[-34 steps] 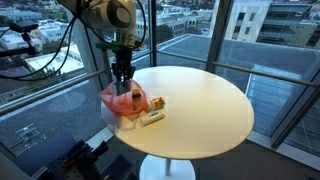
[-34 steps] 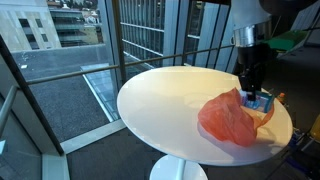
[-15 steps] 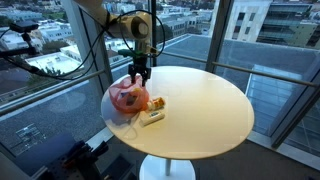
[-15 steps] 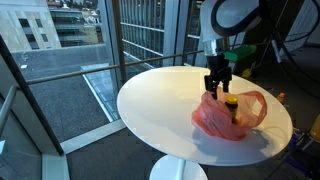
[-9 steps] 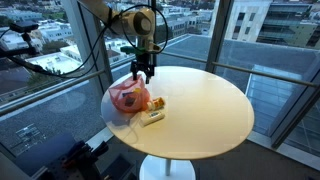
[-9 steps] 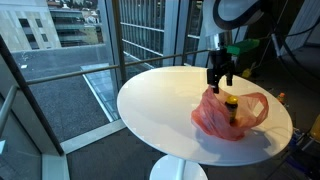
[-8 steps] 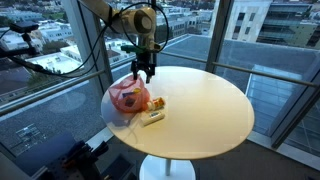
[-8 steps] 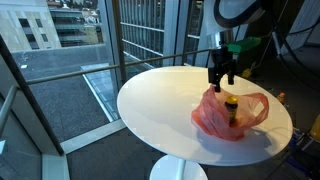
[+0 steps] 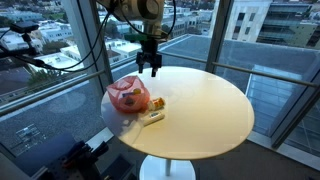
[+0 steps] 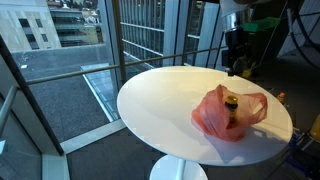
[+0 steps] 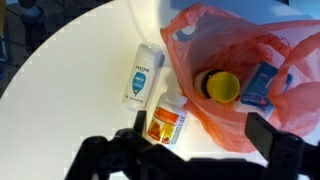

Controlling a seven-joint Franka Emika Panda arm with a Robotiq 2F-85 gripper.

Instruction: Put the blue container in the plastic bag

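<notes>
Floor-to-ceiling glass with city rooftops beyond surrounds a round, smooth, cream-coloured counter [image 9: 200,100]. At its far edge the dark pincer [image 9: 150,68] hangs above the surface, its two fingers spread wide and grasping nothing. The blue container [image 11: 262,85], a small boxy pack with a printed label, lies inside the plastic bag [image 11: 240,45], well apart from the pincer and below it. That bag is thin, crinkled, translucent orange-red film, slumped on the counter with its mouth gaping open. A bottle with a round yellow cap [image 11: 222,86] sits in the bag just beside the container. Outside the bag, close to its edge, lie a white cylindrical bottle [image 11: 143,75] and a small orange-labelled bottle [image 11: 167,122].
</notes>
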